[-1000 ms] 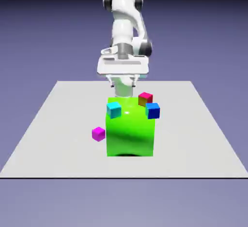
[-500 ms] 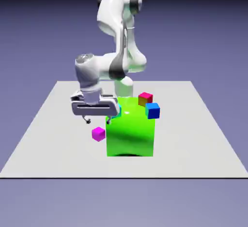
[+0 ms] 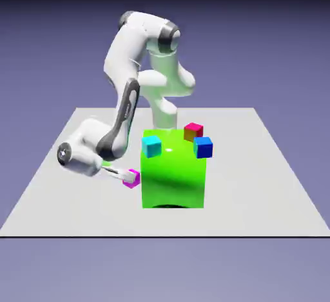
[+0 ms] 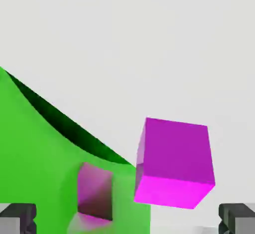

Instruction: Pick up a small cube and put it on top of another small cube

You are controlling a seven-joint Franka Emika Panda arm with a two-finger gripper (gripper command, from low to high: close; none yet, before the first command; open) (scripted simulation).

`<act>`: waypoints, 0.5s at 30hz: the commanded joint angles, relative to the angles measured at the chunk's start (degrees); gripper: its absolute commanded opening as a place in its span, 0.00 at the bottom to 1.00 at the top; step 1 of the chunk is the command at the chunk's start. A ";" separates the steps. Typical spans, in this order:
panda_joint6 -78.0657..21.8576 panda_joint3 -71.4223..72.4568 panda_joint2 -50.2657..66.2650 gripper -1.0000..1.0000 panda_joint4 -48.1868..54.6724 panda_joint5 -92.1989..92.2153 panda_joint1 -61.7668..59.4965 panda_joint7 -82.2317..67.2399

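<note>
Clock positions are read off the exterior view, twelve at its top, centred on the green block. Item: the pale table (image 3: 258, 198), its near edge running straight across at six, with bare surface between it and the block. Item: the magenta cube (image 3: 131, 178), on the table at nine, just beside the green block (image 3: 173, 181); I find open tabletop on its outer side, the block on its inner. Item: the dark blue cube (image 3: 203, 147), at two. Item: the cyan cube (image 3: 151, 146), between ten and eleven, over the block's upper corner in my view. Item: the red cube (image 3: 193, 132), at one, farther off. Item: the table's far edge, at twelve, partly behind the robot's base. Item: one gripper (image 3: 127, 176), reaching in from nine at a slant, fingers spread wide. In the hand view the magenta cube lies between the lines of the two tips, toward four from that picture's centre; pale surface shows between it and the tip at five, and I see neither tip pressing on it. Obscured: in the exterior view the fingers cover part of the magenta cube, and a green sliver (image 3: 106, 163) beneath the wrist is too small for me to identify. Whether the cyan, dark blue and red cubes touch the block, I cannot tell.
</note>
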 commanded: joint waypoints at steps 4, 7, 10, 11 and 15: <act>-3.54 0.16 4.98 0.50 0.51 0.03 -1.39 0.95; 3.83 1.73 6.58 0.50 -5.72 2.43 -0.36 -0.41; 4.68 1.92 6.77 0.00 -6.43 2.71 -0.25 -0.57; 2.22 1.39 6.23 0.00 -4.36 1.91 -0.59 -0.12; -4.46 0.27 2.88 0.00 2.20 -1.82 -2.24 0.03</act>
